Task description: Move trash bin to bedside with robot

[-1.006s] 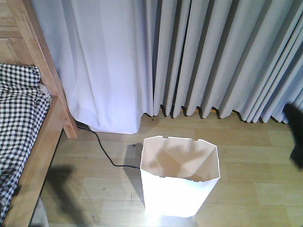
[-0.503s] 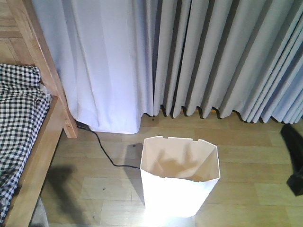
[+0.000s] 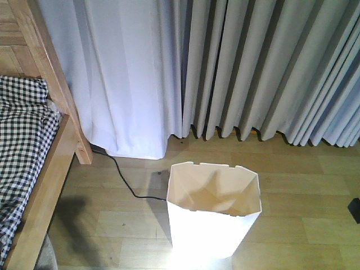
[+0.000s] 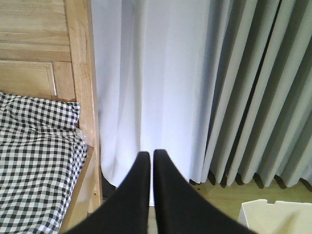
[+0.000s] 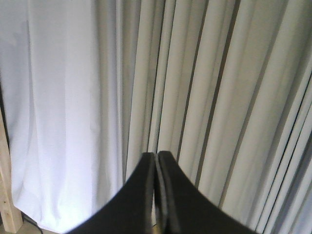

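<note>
Trash bin (image 3: 214,216) stands upright on the wood floor (image 3: 304,185), lower centre of the front frame, open top, nothing inside as far as visible; its rim corner also shows at lower right of the left wrist frame. Bed frame (image 3: 53,169) with checked bedding (image 3: 19,146) fills the left edge, bin apart from it with bare floor between. Black cable (image 3: 124,180) runs from under the curtain (image 3: 236,67) toward the bin's left side, may touch it, hard to tell. Left pincer (image 4: 148,158) has tips nearly together, thin slit between, holding nothing. Right pincer (image 5: 157,158) closed tip to tip, empty, aimed at curtain. A dark bit at the right edge of the front frame is probably arm, too small to say. Bin looks like thin plastic: light, fairly stiff but walls likely flex, smooth and slippery, likely to tip if pushed high. Best hold judged to be the rim, pinching one wall near a notch, or nudging low. No brand, label or writing readable anywhere.
</note>
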You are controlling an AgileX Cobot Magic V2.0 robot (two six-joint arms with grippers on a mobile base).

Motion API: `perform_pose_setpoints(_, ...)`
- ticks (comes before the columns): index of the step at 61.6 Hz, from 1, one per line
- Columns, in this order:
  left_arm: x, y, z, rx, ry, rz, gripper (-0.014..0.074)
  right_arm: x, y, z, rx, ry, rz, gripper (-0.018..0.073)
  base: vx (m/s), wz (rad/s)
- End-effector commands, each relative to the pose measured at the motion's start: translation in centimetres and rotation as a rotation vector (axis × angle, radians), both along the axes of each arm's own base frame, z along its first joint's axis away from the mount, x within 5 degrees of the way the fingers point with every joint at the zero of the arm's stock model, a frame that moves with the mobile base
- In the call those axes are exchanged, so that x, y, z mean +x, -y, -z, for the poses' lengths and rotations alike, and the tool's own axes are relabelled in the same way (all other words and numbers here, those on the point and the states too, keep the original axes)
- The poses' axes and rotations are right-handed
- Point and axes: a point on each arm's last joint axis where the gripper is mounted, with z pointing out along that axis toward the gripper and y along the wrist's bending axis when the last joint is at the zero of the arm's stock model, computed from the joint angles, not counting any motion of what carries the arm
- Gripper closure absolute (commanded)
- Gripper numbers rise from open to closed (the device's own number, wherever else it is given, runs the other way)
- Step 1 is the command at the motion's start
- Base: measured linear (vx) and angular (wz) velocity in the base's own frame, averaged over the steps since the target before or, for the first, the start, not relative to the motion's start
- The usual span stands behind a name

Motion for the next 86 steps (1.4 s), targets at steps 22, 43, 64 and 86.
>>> perform_pose_setpoints(22, 0.1, 0.0, -0.1, -0.011, 0.064, 0.003, 0.0602, 0.1, 0.4, -1.2, -0.016, 0.052, 0.043, 0.0568, 0.00, 0.00)
perform_pose_setpoints(43, 0.1, 0.0, -0.1, -0.011, 0.064, 0.003, 0.0602, -1.7, 1.4, 1.1, 0.062, 0.147, 0.185, 0.0568, 0.00, 0.00)
perform_pose_setpoints(64, 0.1, 0.0, -0.1, -0.011, 0.064, 0.003, 0.0602, -2.5, 1.8, 1.3, 0.042, 0.173, 0.236, 0.0568, 0.00, 0.00)
perform_pose_setpoints(86, 0.1, 0.0, -0.1, -0.011, 0.064, 0.003, 0.0602, -2.2, 1.5, 5.9, 0.110, 0.208, 0.161, 0.0568, 0.00, 0.00)
